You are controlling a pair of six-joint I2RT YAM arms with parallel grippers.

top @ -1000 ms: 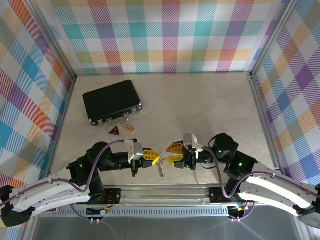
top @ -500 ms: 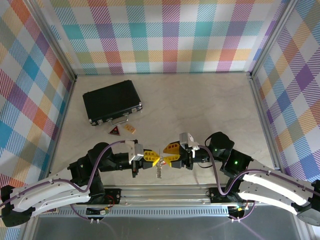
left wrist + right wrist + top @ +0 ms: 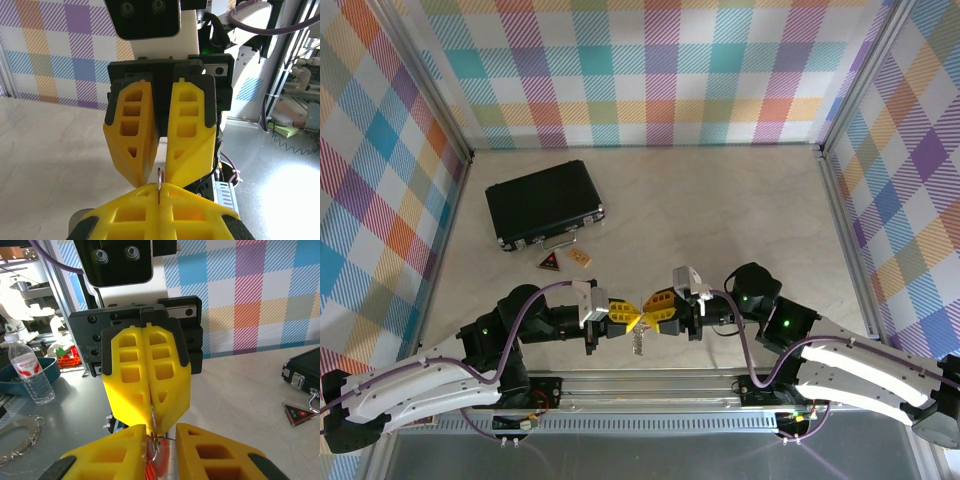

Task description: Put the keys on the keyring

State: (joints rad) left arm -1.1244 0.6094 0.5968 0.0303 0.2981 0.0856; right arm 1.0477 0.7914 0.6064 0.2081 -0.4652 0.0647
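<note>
At the bench's (image 3: pixel 720 220) near edge, the left gripper (image 3: pixel 632 322) has its jaws clamped on the keyring (image 3: pixel 159 178), wire upright. The right gripper's (image 3: pixel 648 312) parted jaws straddle it, with the red-headed key (image 3: pixel 154 467) low between them.

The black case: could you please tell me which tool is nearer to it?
Left. The left tool is right of the black case, toward the arms; the right tool is just farther right.

Wht arms (image 3: pixel 400 385), ylw fingers (image 3: pixel 131 130), purple cables (image 3: pixel 542 287)

The fingers (image 3: pixel 187 150) are matt yellow plastic, the keyring (image 3: pixel 638 341) shiny metal.
</note>
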